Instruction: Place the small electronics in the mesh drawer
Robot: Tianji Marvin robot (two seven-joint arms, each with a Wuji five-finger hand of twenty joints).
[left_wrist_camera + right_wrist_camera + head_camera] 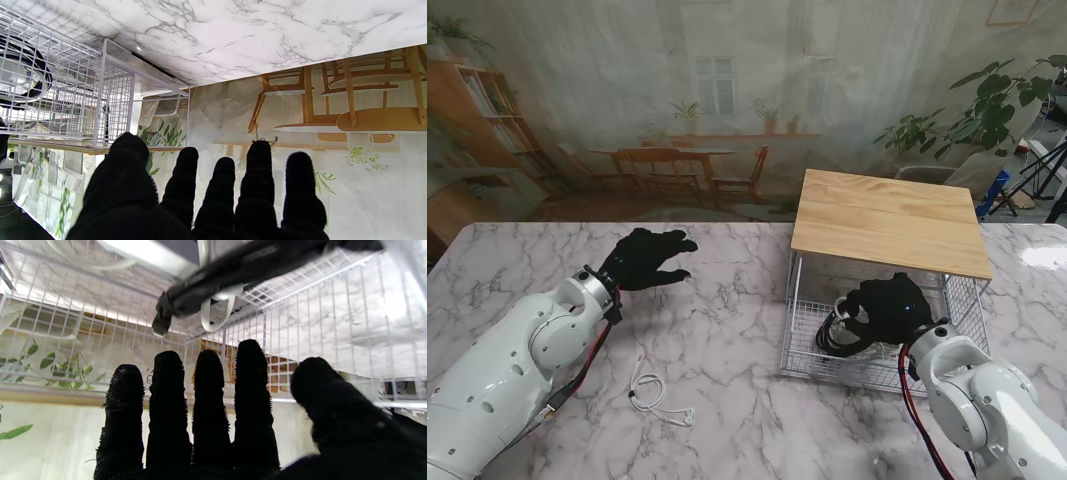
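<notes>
R hand (889, 306) over mesh drawer (802, 340), fingers straight, spread, gripping nothing; black cable coil (835, 333) lies in drawer beside it. L hand (645, 258) splayed, empty, above table. White cable (653, 393) on marble, nearer me.

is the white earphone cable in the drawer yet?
No, the white earphone cable lies on the marble table, left of the mesh drawer, by the left arm.

— Where's the mesh drawer (812, 345)?
— Right side of the bench (727, 330), under the wooden top (889, 220).
— And the cables?
— Coiled cable (832, 335) inside it; earphone cable (655, 395) near-left on the bench.
</notes>
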